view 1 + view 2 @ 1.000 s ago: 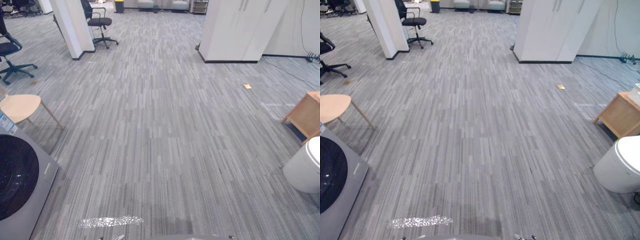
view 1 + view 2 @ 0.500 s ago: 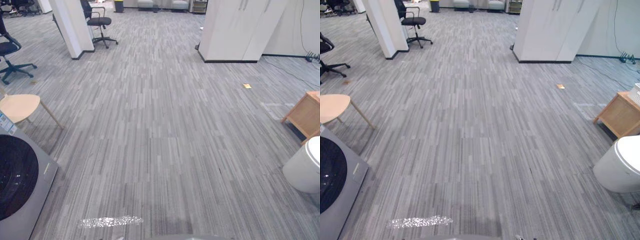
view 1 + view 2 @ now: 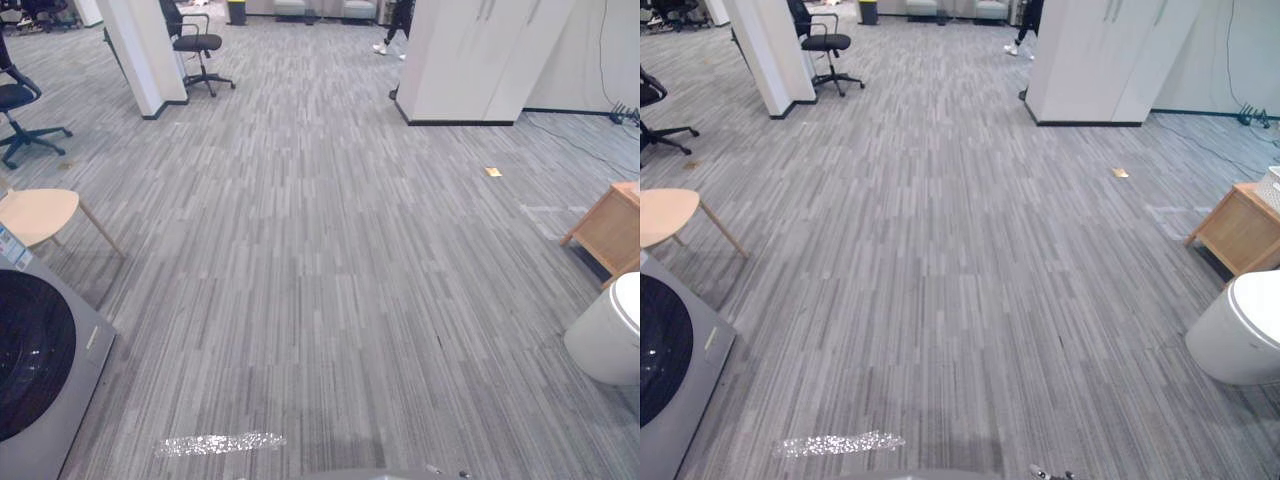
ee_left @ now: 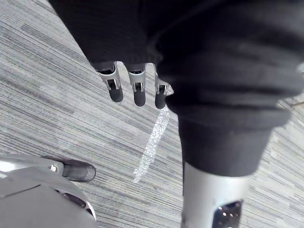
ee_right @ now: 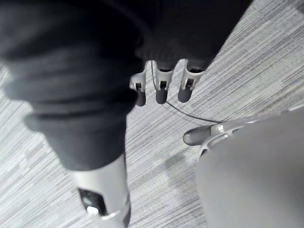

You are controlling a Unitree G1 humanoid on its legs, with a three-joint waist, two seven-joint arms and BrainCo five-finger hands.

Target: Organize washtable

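Over on the right, a low, light wooden table (image 3: pixel 1238 232) stands upright on the grey carpet (image 3: pixel 940 250). It rests on short legs. The view's edge cuts off its far side.

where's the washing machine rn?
The washing machine sits at the eye views' lower left, on the robot's left, just nearer than the round wooden stool.

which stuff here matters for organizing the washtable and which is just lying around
For the job: left hand, right hand, both open, empty; perhaps the wooden table.
Lying about: washing machine, round stool, white toilet, office chair, person's legs.
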